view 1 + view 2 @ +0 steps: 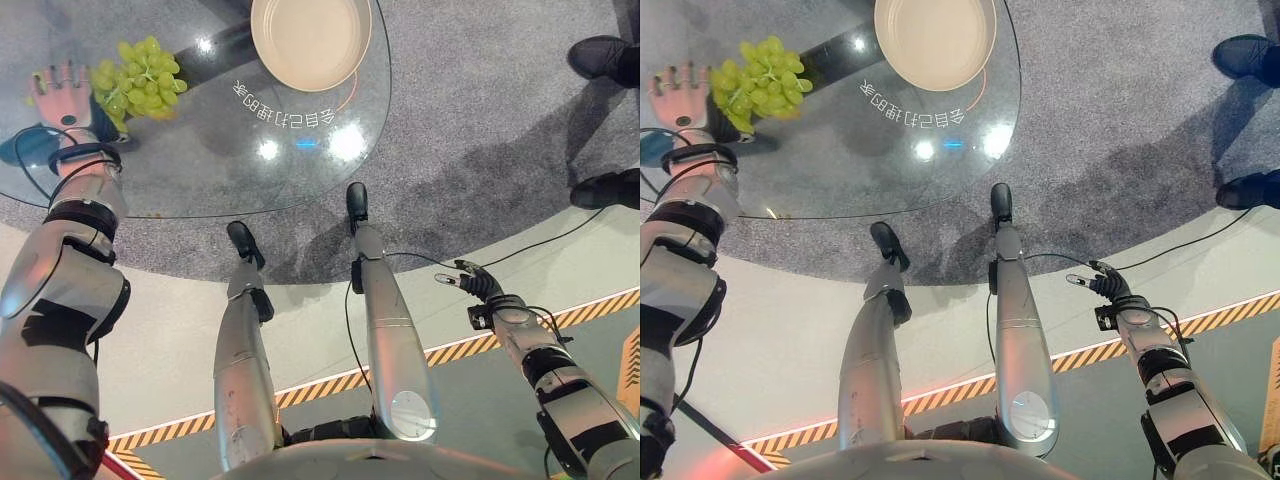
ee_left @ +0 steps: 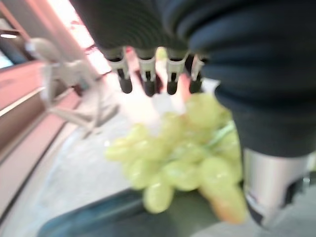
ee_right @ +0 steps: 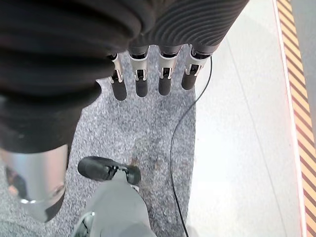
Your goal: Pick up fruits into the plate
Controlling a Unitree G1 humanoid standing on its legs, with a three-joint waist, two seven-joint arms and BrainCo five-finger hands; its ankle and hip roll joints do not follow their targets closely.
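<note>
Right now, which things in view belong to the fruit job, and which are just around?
Job:
green grapes
plate
left hand, open beside the grapes

Around:
glass table
right hand, idle off the table
person's shoes

The round table [image 1: 200,190] has a clear glass top, smooth and glossy, throwing back bright spots of light, while the plate [image 1: 310,40] on it looks like matt beige ceramic or plastic with a smooth face. The green grapes [image 1: 140,80] have smooth, slightly shiny skins, and the left hand [image 1: 68,95] beside them shows silvery metal-look fingers with dark rubbery tips, as does the right hand [image 3: 148,74], whose wrist wears a dark ribbed cover of matt cloth or rubber. Under the table lies a rough grey carpet [image 1: 480,130], bordered by smooth pale flooring [image 1: 170,330] with a glossy striped yellow-and-black tape [image 1: 330,385].
</note>
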